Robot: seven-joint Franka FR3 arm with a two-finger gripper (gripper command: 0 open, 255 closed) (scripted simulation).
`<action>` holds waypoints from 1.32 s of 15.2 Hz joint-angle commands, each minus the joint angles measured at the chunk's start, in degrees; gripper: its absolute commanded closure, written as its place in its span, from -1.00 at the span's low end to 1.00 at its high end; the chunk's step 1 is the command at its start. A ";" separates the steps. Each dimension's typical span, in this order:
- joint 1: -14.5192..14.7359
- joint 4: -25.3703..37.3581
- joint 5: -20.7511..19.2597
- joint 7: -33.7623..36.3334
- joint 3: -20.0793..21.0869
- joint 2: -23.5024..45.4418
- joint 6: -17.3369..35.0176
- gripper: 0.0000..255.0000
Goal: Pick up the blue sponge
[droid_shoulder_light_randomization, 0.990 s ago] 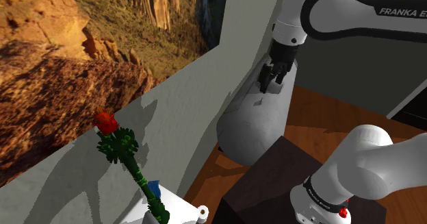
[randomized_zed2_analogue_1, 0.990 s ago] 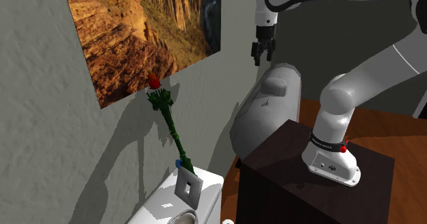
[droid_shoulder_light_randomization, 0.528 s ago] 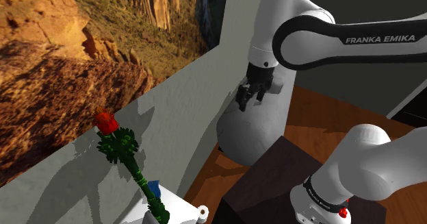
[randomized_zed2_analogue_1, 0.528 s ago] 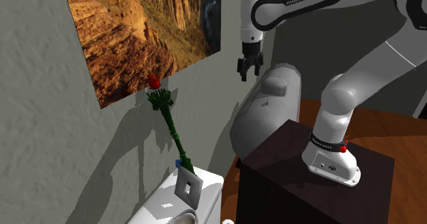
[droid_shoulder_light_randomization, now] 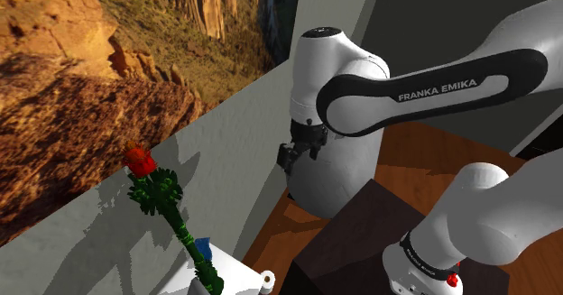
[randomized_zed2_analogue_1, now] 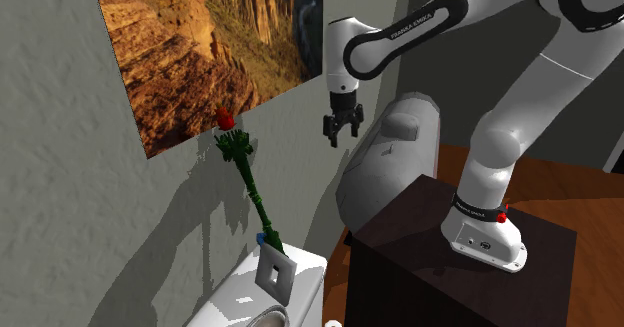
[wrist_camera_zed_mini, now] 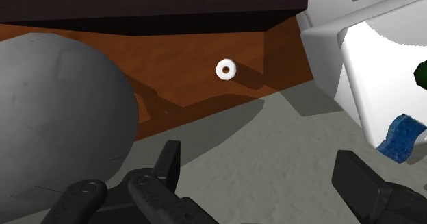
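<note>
The blue sponge (droid_shoulder_light_randomization: 202,245) lies on top of a white toilet tank (droid_shoulder_light_randomization: 239,273), at the foot of a green-stemmed red rose (droid_shoulder_light_randomization: 140,161) and close to the grey wall. In the second exterior view the sponge (randomized_zed2_analogue_1: 259,239) peeks out behind the stem. My gripper (droid_shoulder_light_randomization: 290,155) hangs in the air beside the wall, well above the sponge and off to the shoulder view's right. In the wrist view my gripper (wrist_camera_zed_mini: 263,175) is open with nothing between its fingers, and the sponge (wrist_camera_zed_mini: 404,138) lies beyond the right finger (wrist_camera_zed_mini: 363,181) against the white tank (wrist_camera_zed_mini: 356,65).
A large grey rounded body (droid_shoulder_light_randomization: 338,171) stands close under and behind the gripper. The dark stand (droid_shoulder_light_randomization: 352,239) sits on a wooden floor. A white paper roll (wrist_camera_zed_mini: 226,69) lies on the floor by the tank. A canyon picture (randomized_zed2_analogue_1: 210,45) hangs on the wall.
The arm has swung down and towards the shoulder view's left, carrying the gripper lower along the wall and nearer the rose and tank. The sponge has not moved.
</note>
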 commanded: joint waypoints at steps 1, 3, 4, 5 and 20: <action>0.29 1.37 -0.11 2.46 1.78 3.87 2.35 -1.00; 0.57 2.46 -0.60 5.07 3.54 7.84 4.94 -1.00; 0.71 3.12 -1.01 6.44 4.37 9.91 6.18 -1.00; 0.83 3.86 -1.53 7.84 5.18 12.02 7.38 -1.00; 9.33 23.79 -17.29 30.12 7.40 46.48 17.08 -1.00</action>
